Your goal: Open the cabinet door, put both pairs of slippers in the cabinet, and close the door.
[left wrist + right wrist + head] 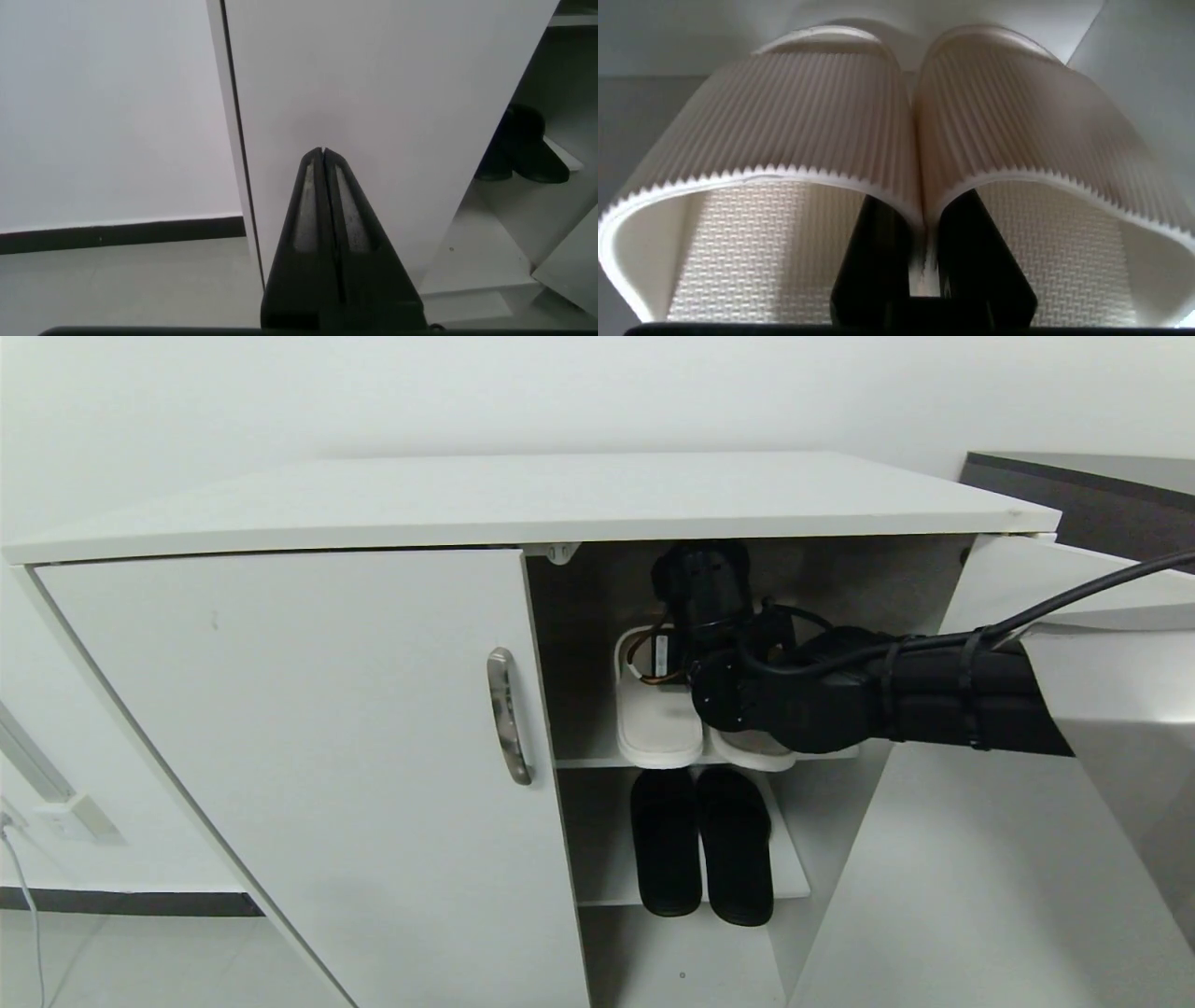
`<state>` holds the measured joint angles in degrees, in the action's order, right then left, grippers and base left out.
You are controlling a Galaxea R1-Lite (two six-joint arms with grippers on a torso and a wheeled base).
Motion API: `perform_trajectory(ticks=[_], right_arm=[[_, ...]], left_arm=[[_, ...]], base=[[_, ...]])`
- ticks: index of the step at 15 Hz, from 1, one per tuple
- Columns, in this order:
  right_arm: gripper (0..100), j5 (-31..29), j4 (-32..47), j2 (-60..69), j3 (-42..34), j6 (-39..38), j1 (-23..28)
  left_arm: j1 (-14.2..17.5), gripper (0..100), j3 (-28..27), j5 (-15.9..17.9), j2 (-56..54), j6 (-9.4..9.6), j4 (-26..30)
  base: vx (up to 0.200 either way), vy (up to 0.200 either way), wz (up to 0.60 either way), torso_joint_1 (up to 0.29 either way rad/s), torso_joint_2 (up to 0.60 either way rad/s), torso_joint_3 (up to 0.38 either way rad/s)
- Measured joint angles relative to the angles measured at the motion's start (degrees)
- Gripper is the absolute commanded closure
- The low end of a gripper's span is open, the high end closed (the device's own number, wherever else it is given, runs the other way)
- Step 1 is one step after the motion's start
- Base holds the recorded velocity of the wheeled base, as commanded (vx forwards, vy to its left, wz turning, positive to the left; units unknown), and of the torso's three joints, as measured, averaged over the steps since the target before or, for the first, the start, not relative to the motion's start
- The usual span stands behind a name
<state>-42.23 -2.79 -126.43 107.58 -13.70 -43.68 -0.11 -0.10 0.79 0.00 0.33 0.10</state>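
Observation:
A white pair of slippers (653,719) lies side by side on the cabinet's upper shelf (588,762). My right gripper (924,273) is inside the cabinet, shut on the slippers' (813,121) two adjoining strap edges, one finger under each strap. On the lower shelf (794,882) lies a black pair of slippers (700,845), also seen past the door edge (523,149). The cabinet's right door (980,859) stands open. My left gripper (321,163) is shut on nothing, close in front of the closed left door (374,93).
The closed left door (308,756) carries a metal handle (507,714) at its inner edge. A white wall and bare floor (121,280) lie beside the cabinet on the left. A wall socket with a cable (70,817) sits low on the left.

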Motion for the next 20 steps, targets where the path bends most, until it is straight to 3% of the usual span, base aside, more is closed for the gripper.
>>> perform_trajectory(ticks=[6, 7, 12, 20], right_arm=[[100, 0.4, 0.2, -1.3, 0.2, 0.3, 0.7], [0, 0.4, 0.2, -1.3, 0.0, 0.4, 0.6], [0, 0.3, 0.2, 0.2, -3.6, 0.5, 0.0], [0, -0.4, -1.0, 11.9, -20.9, -0.1, -5.4]], left_arm=[[0.0, 100, 0.0, 0.0, 0.0, 0.02, 0.0], [0.0, 100, 0.0, 0.0, 0.0, 0.02, 0.0], [0.0, 100, 0.0, 0.0, 0.0, 0.00, 0.0], [0.0, 100, 0.0, 0.0, 0.0, 0.00, 0.0]], base=[[0.000, 0.000, 0.00, 0.000, 0.00, 0.000], [0.000, 0.000, 0.00, 0.000, 0.00, 0.000], [0.000, 0.000, 0.00, 0.000, 0.00, 0.000], [0.000, 0.000, 0.00, 0.000, 0.00, 0.000]])
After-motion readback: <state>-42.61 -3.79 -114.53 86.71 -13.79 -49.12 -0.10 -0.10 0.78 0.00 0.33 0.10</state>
